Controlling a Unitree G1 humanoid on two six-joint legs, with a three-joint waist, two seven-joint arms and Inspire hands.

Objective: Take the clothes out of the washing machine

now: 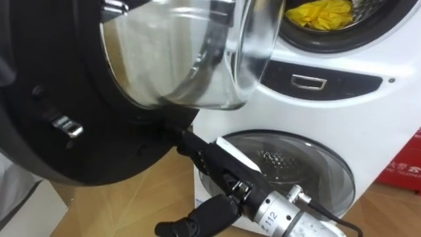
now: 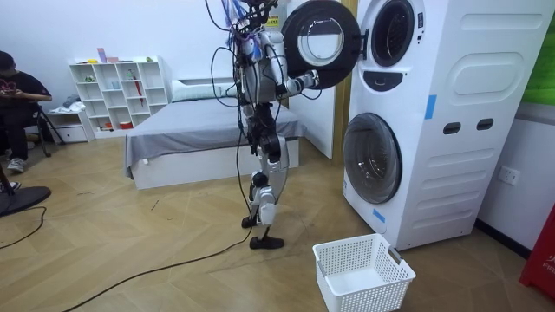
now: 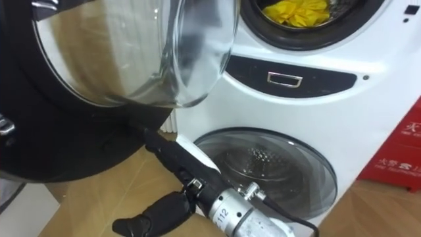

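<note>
A yellow cloth (image 1: 322, 13) lies inside the upper washing machine's drum, at the top of the eye views. The upper machine's round door (image 1: 177, 59) stands swung wide towards me, its glass bowl ringed by a black rim (image 1: 79, 131). My right hand (image 1: 217, 164) reaches up from the lower right. Its straight dark fingers touch the underside of the door's rim and its thumb sticks out to the lower left, so it is open and holds nothing. In the room view I stand upright beside the open door (image 2: 319, 39), one arm raised to it.
The lower machine's door (image 1: 289, 164) is closed, just beyond my right forearm. A white laundry basket (image 2: 362, 273) sits on the wooden floor before the machines. A bed (image 2: 208, 130) and a seated person (image 2: 17, 95) are behind me. A red box (image 1: 408, 164) stands at the right.
</note>
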